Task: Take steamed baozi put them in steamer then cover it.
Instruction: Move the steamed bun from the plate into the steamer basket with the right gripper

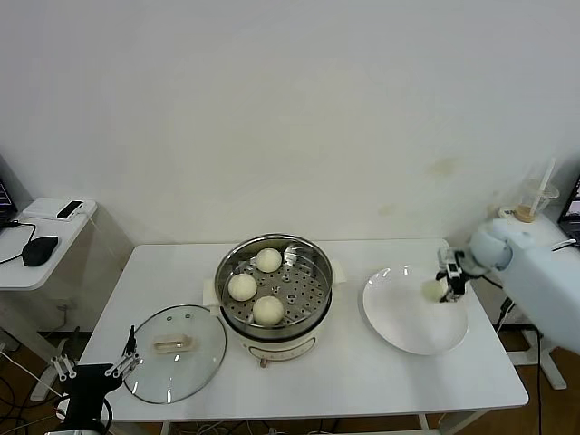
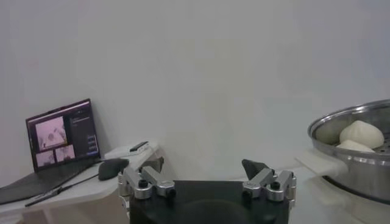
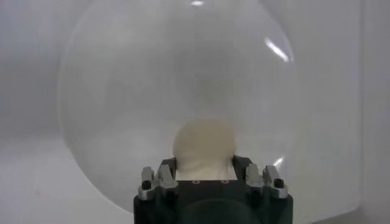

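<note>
Gripping: right gripper closed on the fourth baozi over the white plate; right wrist view shows both fingers pressed to the bun's sides.
Baozi in pot: three buns lie on the perforated tray of the steamer, apart from one another; round, no long axis.
Steamer position: mid-table, opening upward, lid off, between cover and plate.
Cover: glass lid lies flat on the table just left of the steamer, handle upward; the handle's long axis runs roughly left to right in the head view.
Plate: right of the steamer, near it, on the table; whether the held bun touches it cannot be told.
Left gripper: parked well above the table at the table's front left corner, near the cover, fingers spread wide, holding nothing.
Writing: none readable; laptop screen on the side desk too small to read.
</note>
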Tool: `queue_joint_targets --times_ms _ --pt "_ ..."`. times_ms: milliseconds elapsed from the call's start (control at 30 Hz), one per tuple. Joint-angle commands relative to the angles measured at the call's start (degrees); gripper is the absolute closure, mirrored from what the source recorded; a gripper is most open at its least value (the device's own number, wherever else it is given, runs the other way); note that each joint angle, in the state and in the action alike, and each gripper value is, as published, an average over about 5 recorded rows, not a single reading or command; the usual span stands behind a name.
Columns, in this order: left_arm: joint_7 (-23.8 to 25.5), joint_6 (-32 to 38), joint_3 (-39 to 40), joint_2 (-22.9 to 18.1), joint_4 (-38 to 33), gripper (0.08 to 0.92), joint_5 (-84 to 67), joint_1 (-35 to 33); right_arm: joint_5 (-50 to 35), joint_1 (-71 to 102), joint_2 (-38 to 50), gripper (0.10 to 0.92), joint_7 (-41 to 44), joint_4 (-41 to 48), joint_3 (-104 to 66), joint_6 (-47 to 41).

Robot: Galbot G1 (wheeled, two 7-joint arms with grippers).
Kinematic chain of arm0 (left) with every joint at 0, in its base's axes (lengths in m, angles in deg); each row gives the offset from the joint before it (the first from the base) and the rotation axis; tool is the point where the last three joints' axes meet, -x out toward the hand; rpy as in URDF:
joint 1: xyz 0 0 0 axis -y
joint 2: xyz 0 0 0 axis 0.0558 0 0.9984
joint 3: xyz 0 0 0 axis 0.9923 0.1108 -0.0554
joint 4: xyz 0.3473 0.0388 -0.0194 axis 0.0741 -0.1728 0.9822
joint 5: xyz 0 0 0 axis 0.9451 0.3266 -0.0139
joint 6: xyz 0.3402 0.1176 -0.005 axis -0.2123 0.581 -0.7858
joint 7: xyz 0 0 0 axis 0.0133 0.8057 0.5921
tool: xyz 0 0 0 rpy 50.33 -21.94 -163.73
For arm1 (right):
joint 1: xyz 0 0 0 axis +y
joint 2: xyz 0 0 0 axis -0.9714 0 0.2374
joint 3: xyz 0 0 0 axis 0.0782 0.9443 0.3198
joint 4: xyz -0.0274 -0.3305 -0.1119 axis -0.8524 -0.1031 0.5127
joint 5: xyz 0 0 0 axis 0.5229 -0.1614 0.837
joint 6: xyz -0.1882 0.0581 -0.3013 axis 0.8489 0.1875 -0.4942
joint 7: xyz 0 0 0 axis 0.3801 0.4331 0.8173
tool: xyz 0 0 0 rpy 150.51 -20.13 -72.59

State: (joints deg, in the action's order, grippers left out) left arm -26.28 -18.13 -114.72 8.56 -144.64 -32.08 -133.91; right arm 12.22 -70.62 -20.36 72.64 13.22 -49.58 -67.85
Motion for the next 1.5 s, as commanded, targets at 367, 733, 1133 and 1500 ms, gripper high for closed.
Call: queue_joint_targets --times_ms 367,733,1133,1500 --pt "-0.01 -0.13 0.52 0.31 0.69 0.177 0.06 0.96 -23.31 -33.58 -5.90 0.431 -3.78 -17.85 25.30 -11.88" --pt "0.02 -0.24 0.90 0.17 1.50 0.177 0.25 2.12 -34.88 -35.17 -16.46 0.428 -9.11 -18.44 31.41 -19.01" --pt "0.04 -0.12 0.38 -0.46 1.43 0.177 0.17 2.24 -40.34 -27.47 -22.16 0.423 -14.75 -14.63 34.13 -24.48" --pt "0.09 -0.03 0.04 -0.23 1.75 0.177 -0.13 2.55 -36.36 -22.99 -24.89 0.423 -16.56 -10.39 34.26 -26.24"
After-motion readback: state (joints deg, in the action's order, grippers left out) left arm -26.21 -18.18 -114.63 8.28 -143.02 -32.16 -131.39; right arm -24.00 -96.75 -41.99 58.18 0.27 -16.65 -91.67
